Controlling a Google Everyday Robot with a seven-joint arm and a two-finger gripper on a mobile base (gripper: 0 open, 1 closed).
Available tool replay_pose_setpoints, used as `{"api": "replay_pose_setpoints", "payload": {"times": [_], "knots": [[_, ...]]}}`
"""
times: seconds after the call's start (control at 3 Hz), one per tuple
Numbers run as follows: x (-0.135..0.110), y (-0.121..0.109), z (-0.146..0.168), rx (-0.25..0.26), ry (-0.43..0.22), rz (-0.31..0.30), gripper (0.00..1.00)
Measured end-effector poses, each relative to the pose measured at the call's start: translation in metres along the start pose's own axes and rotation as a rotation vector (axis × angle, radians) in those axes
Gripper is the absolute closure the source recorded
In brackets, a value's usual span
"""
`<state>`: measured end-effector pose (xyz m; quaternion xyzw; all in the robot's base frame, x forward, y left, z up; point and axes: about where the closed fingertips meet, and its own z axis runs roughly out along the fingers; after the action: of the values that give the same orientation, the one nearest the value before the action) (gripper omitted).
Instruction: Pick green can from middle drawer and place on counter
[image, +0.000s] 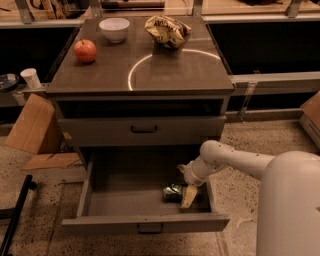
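The green can (173, 193) lies on its side on the gray floor of the open middle drawer (125, 197), toward the right. My gripper (185, 196) reaches down into the drawer from the right on a white arm. One pale finger (189, 196) shows right beside the can's right end, touching or nearly touching it. The counter (105, 75) with its thin white circle line is above, at the top of the cabinet.
On the counter stand a red apple (85, 50), a white bowl (114, 29) and a wrinkly tan snack bag (167, 30). A closed drawer (142, 131) sits above the open one. Cardboard (32, 127) and a white cup (31, 78) are at left. My white body (290, 210) fills the lower right.
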<state>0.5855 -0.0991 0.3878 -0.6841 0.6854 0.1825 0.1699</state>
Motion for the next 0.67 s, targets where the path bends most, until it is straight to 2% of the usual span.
{"api": "replay_pose_setpoints", "payload": {"times": [0.67], "knots": [[0.0137, 0.0033, 0.0216, -0.019, 0.043, -0.004, 0.41]]}}
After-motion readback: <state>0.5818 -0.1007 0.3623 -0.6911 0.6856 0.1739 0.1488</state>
